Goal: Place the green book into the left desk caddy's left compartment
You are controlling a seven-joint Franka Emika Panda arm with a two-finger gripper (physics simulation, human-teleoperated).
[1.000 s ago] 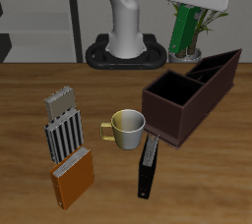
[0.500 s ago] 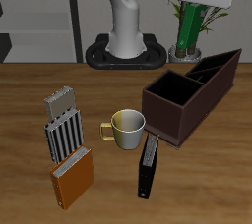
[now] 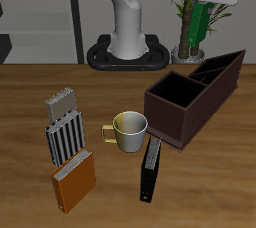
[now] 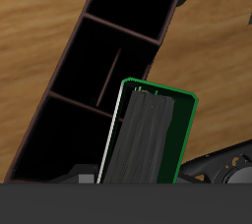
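Observation:
My gripper (image 3: 205, 6) is high above the table's back part, shut on the green book (image 3: 203, 24), which hangs nearly upright from it. The left desk caddy (image 3: 186, 113), a long dark brown open box, lies below and nearer the front. Its left compartment (image 3: 224, 65) is at the taller end with sloping walls, roughly below the book. In the wrist view the green book (image 4: 150, 135) fills the space between my fingers, edge-on, over the caddy's (image 4: 69, 66) divided sections. One of my fingers lies across the front of the book there.
A cream mug (image 3: 130, 130) stands beside the caddy's low end. A black book (image 3: 151, 167) lies near the front edge. An orange book (image 3: 74, 180), a striped black-and-white item and a plain grey one (image 3: 65, 137) lie farther off. A potted plant (image 3: 187, 47) stands behind the caddy.
My gripper has carried the green book sideways toward the caddy's taller end, and the book has swung from tilted to nearly upright. Nothing on the table moved.

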